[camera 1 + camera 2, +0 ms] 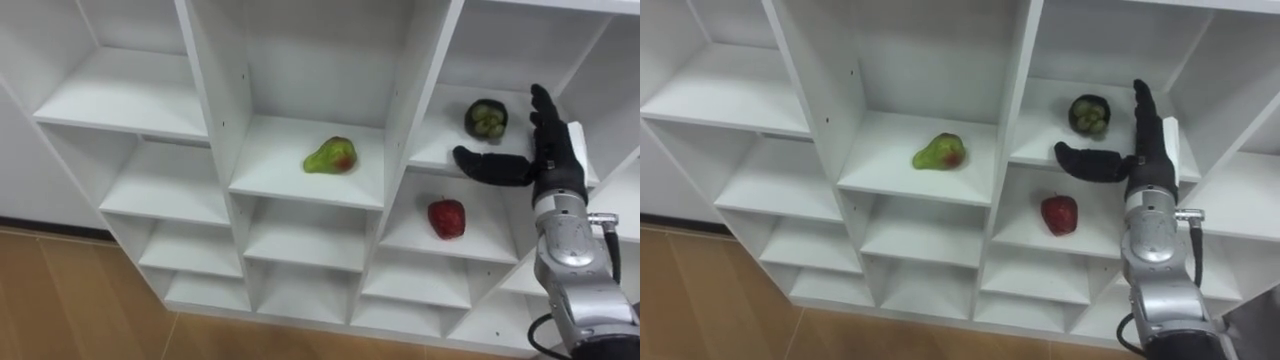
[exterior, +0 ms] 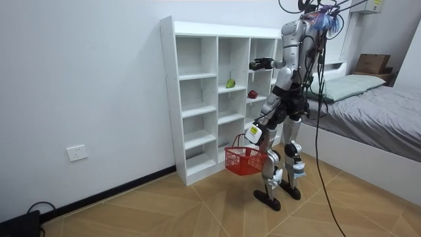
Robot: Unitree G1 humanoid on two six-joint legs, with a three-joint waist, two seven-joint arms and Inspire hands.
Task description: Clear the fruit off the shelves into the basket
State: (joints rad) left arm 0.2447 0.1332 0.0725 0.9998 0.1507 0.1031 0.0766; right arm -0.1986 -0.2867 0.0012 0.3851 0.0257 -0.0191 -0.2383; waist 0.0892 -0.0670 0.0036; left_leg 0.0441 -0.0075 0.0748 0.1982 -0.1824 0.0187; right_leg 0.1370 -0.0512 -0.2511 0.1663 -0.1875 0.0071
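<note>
the white closet [image 1: 215,90] holds all three fruits, so collecting has, by my reading, not begun. the red basket [image 2: 245,160] hangs at the left hand [image 2: 254,134]; its grip and contents are too small to read. the right hand [image 1: 553,160] is raised at the front edge of the right column's upper shelf, fingers straight, thumb spread wide, holding nothing. the pear [image 1: 331,156] lies on its side near the middle of its shelf, long axis along the front edge, neck seemingly leftward. the apple [image 1: 446,218] sits mid-shelf below; the dark round fruit with a green top [image 1: 486,118] sits nearer the back.
</note>
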